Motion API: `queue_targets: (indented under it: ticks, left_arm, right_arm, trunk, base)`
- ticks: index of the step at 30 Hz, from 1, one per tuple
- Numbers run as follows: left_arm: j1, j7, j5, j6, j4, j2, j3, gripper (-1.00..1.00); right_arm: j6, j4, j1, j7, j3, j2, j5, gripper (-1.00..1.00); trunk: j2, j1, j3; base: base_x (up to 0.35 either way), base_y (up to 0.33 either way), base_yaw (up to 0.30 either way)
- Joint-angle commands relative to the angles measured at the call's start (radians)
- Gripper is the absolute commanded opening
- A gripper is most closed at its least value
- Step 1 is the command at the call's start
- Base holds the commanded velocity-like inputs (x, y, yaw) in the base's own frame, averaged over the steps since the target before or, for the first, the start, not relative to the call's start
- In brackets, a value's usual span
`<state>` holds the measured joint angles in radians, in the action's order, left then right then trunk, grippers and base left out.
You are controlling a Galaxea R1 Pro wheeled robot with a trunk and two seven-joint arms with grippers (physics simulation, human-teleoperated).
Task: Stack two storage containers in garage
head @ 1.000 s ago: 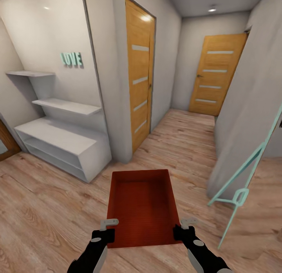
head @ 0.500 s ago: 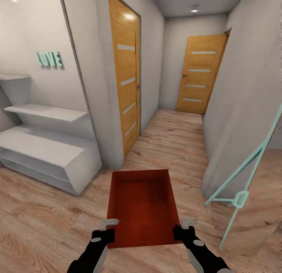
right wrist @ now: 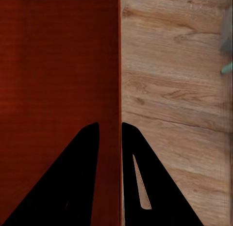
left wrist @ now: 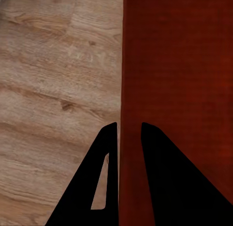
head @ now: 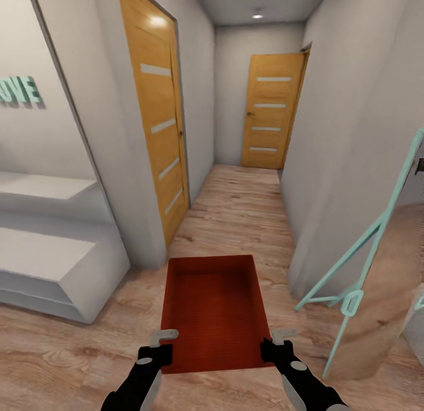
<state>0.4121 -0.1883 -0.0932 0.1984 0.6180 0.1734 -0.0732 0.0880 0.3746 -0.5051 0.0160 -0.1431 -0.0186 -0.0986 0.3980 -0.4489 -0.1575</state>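
Observation:
A rust-red open-top storage container (head: 212, 311) hangs level in front of me above light wood-plank flooring, carried between both arms. My left gripper (head: 162, 339) is shut on its left wall near the close corner, and the left wrist view shows that wall (left wrist: 127, 80) pinched between the dark fingers (left wrist: 104, 153). On the opposite side my right gripper (head: 275, 338) is shut on the right wall, with the wall's edge (right wrist: 115, 66) running between its fingers (right wrist: 87, 148). The container is empty inside.
A narrow hallway leads ahead to a closed wooden door (head: 269, 110). Another wooden door (head: 156, 116) is on the left wall. White low shelves (head: 47, 264) stand at left. A teal-framed leaning mirror (head: 365, 269) stands at right by the wall corner.
The whole view has swung to the right: shelves and LOVE sign slid left, the hallway door moved toward centre. Container and both grippers keep the same place in the picture.

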Motion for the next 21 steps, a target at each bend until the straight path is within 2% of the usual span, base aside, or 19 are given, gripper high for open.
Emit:
queue_targets:
  ticks: [1, 10, 21]
  left_arm:
    - [0.001, -0.002, -0.019, 0.007, 0.009, 0.001, -0.002, -1.0]
    - [0.001, -0.002, -0.019, 0.007, 0.009, 0.001, -0.002, -1.0]
    - [0.001, -0.002, -0.019, 0.007, 0.009, 0.001, -0.002, -1.0]
  right_arm:
    - [0.004, -0.005, -0.001, 0.001, -0.016, 0.008, -0.015, -1.0]
    - [0.004, -0.005, -0.001, 0.001, -0.016, 0.008, -0.015, -1.0]
    - [0.004, -0.005, -0.001, 0.001, -0.018, 0.008, -0.015, -1.0]
  trunk:
    - [0.002, -0.001, -0.002]
    - [0.002, -0.001, -0.002]
    - [0.002, -0.001, -0.002]
  base:
    - [0.328, 0.005, -0.299]
    - [0.328, 0.008, -0.278]
    - [0.328, 0.103, -0.25]
